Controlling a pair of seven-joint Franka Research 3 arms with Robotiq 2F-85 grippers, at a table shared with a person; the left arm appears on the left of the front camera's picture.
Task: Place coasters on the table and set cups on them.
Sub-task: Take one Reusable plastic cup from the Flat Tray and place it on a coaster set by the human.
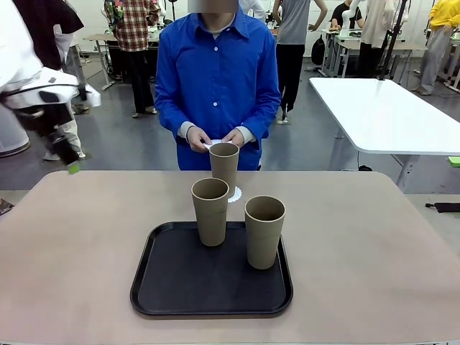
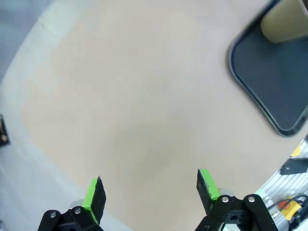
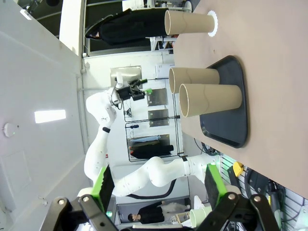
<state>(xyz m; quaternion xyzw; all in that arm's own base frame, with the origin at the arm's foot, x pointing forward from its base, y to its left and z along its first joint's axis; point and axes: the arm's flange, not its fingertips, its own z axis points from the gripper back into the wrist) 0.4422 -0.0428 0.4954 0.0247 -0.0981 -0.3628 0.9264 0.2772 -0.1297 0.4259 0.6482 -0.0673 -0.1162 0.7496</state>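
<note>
One khaki cup point(image 1: 223, 164) stands on a white lacy coaster point(image 1: 235, 194) on the beige table point(image 1: 86, 244), just beyond the black tray point(image 1: 172, 287). Two more cups point(image 1: 210, 210) point(image 1: 264, 231) stand upright on the tray. The person at the far side holds white coasters point(image 1: 213, 144) in both hands. My left gripper point(image 1: 70, 164) hangs high over the table's near left part. It is open point(image 2: 150, 190) above bare tabletop, with the tray point(image 2: 269, 77) and a cup point(image 2: 288, 19) off to one side. My right gripper point(image 3: 159, 185) is open and holds nothing, with the cups point(image 3: 190, 23) far ahead.
A white table point(image 1: 388, 115) stands behind on the right. Other people stand in the background. The tray lies in the middle of the near half, with bare tabletop left and right of it.
</note>
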